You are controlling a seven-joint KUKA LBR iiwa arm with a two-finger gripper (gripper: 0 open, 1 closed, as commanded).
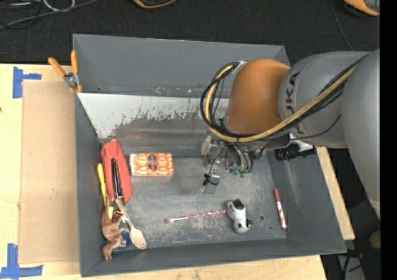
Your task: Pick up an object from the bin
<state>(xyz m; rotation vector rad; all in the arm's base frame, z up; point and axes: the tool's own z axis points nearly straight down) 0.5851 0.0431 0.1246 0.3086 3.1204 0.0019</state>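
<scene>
Pincer (211, 178) poised low in grey bin (186, 201), right of an orange patterned packet (151, 164), likely lining up a grasp; opening indiscernible.

Red case (116, 170), orange-patterned packet (151, 164), pink speckled stick (197, 215), grey bin (180, 74).

The arm (335, 99) reaches in over the bin's (173, 67) right rim, its orange-covered wrist (257, 95) (cables (214, 95) looped round it) turned downward, the gripper (212, 176) hanging low near the floor's middle.
</scene>
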